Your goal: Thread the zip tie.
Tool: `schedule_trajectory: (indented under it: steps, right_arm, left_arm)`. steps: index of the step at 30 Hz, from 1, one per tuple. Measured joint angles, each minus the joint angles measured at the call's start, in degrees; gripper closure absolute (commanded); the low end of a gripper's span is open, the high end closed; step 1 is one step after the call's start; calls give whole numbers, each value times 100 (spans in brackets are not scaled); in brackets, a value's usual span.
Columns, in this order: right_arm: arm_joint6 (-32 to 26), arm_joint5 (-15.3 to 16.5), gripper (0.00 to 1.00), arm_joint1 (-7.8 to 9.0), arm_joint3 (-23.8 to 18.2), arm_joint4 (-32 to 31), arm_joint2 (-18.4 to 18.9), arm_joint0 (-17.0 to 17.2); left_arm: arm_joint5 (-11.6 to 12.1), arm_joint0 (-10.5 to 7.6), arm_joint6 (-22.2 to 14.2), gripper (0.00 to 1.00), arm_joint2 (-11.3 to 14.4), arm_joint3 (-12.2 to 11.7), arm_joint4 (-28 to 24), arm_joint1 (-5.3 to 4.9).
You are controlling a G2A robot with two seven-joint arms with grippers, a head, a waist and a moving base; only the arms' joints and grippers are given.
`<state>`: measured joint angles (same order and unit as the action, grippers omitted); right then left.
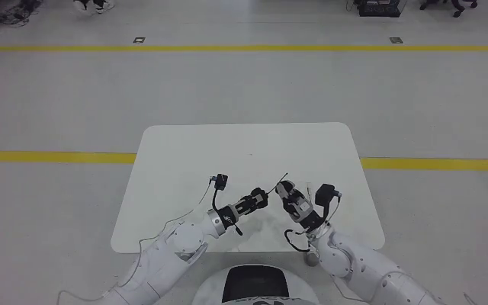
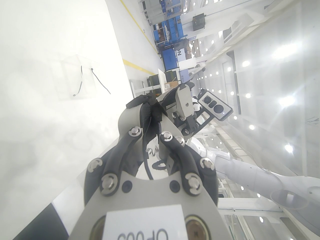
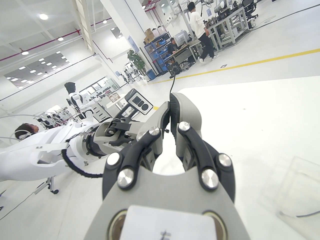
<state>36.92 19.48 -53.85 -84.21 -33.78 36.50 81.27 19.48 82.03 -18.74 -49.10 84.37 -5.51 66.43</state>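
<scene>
Black zip tie point(image 1: 283, 178) clamped, grippers nearly tip to tip.
Top: left gripper point(image 1: 261, 197) just beside right gripper point(image 1: 284, 187). Left wrist: left gripper point(image 2: 150, 111) closed on zip tie point(image 2: 145, 146), which trails back wristward. Right wrist: right gripper point(image 3: 170, 106) pinches zip tie point(image 3: 172, 88), free end straight beyond its tips.

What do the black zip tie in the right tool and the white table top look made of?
Thin black zip tie: likely flexible plastic, matt; it sticks out of the shut right tool as a bowed strip. White rounded table top: smooth, hard, perhaps laminate or coated board; even, grainless surface.
</scene>
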Motion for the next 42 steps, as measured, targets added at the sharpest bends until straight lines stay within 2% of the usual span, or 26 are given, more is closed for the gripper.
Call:
schedule_trajectory:
  steps: [28, 42]
  right_arm:
    - [-121, 0, 100, -62, 47, -182, 255, 157]
    - [-28, 0, 100, -40, -105, -144, 306, 238]
  left_arm:
    - [0, 0, 0, 100, 0, 0, 0, 0]
    - [0, 0, 0, 100, 0, 0, 0, 0]
